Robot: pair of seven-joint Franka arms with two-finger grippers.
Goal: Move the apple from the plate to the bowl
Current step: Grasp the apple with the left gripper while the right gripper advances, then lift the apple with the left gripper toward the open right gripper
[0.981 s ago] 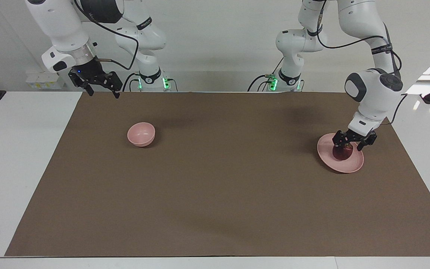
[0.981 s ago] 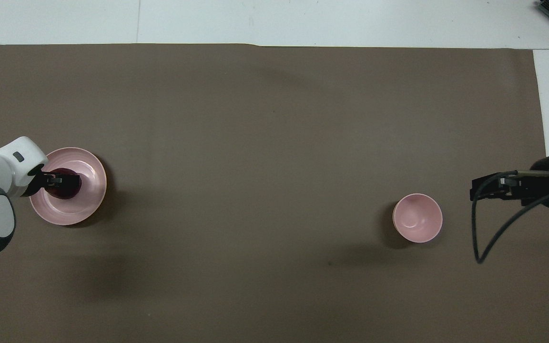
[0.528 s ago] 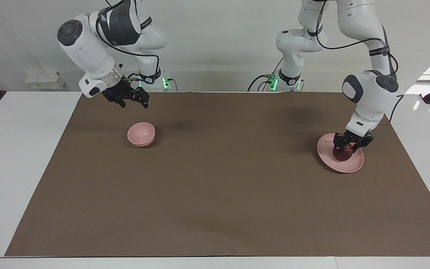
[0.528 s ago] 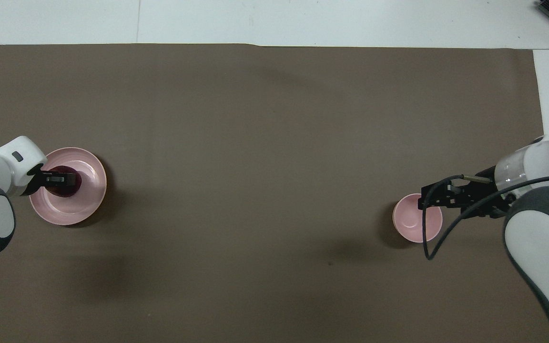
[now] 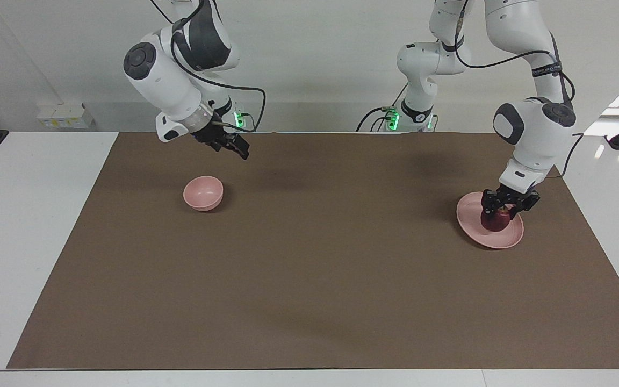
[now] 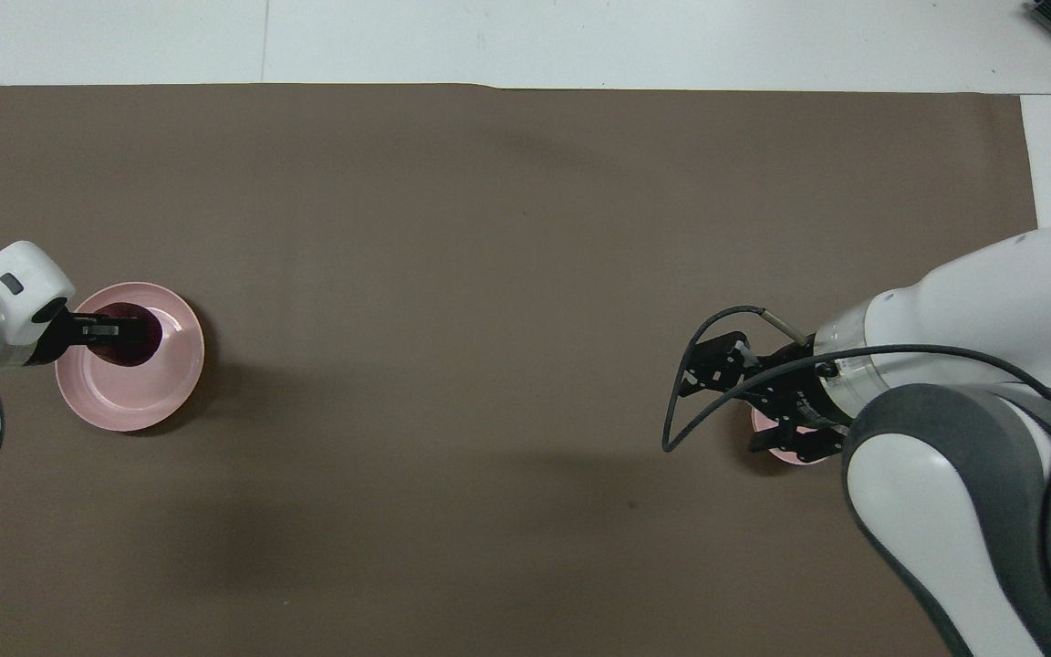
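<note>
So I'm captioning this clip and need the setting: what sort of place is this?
Most likely a robotics lab bench. Two white arms are mounted at a white table covered by a plain brown mat, with only a pink plate, an apple and a pink bowl set out against a bare wall.

Both arms are glossy white with rounded segments and dark grey caps and bands at the joints; green lights glow at their bases. Black cables loop along each arm down to a black two-finger gripper, the left gripper [image 5: 507, 210] and the right gripper [image 5: 234, 148], each below a white wrist.
</note>
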